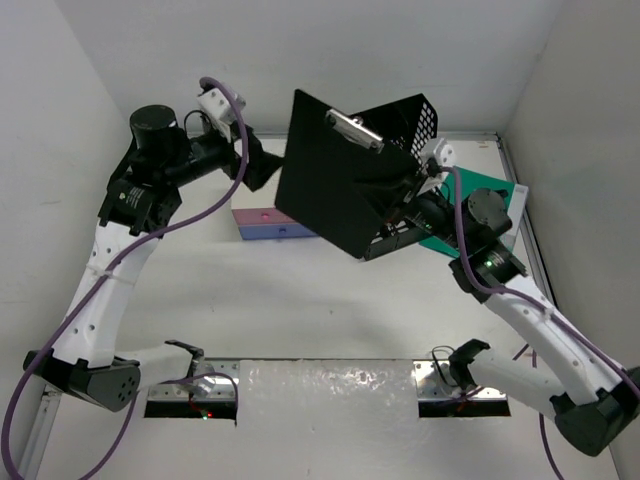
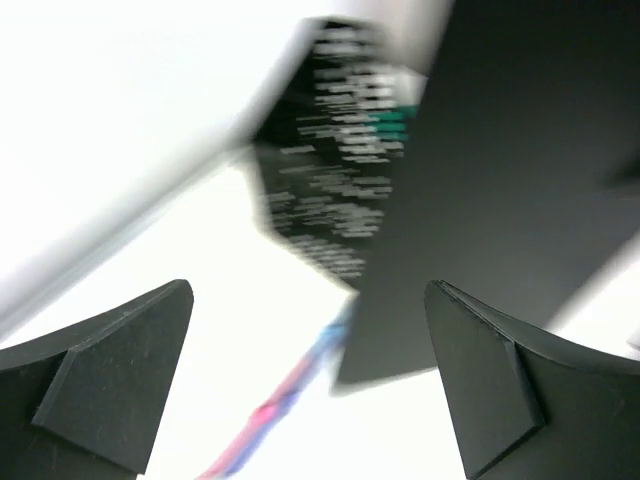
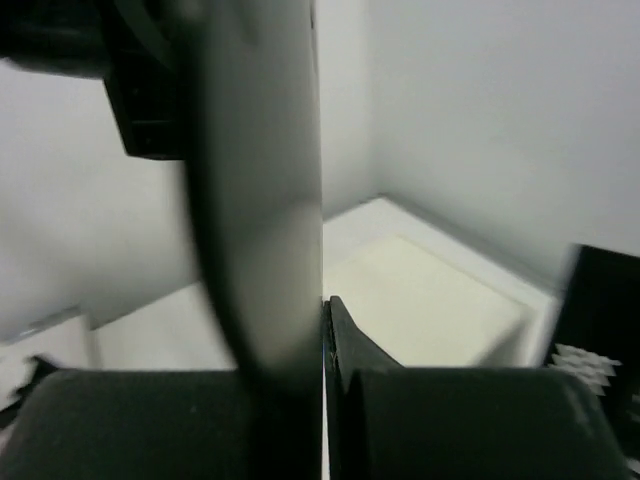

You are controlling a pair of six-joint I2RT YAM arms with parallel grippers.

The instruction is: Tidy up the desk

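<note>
Nearest the arm bases, at 6 o'clock in the overhead view, a crinkled clear sheet [image 1: 325, 398] lies along the front rail. Beyond it the desk [image 1: 300, 310], a broad matte-white top, spreads out to the walls on all sides.

Past the middle, at about 11 o'clock, a small drawer box [image 1: 268, 223] with a pink and a blue front sits on the white surface. Its cream top shows in the right wrist view [image 3: 425, 310].

Above it a black clipboard [image 1: 330, 190] hangs tilted in the air, its metal clip [image 1: 354, 130] at 12 o'clock. The right gripper [image 1: 402, 196] reaches in from 3 o'clock, jaws pressed together on the board's edge; the right wrist view shows the thin dark board [image 3: 262, 180] pinched there.

The left gripper [image 1: 266, 170] sits at 9 o'clock of the clipboard, just beside its left edge. Its fingers [image 2: 120, 350] are spread wide with nothing between them.

Farthest off, at 1 o'clock, a black mesh basket [image 1: 418, 118] is half hidden behind the board. At 2 o'clock a flat green item [image 1: 506, 198] lies under the right arm.
</note>
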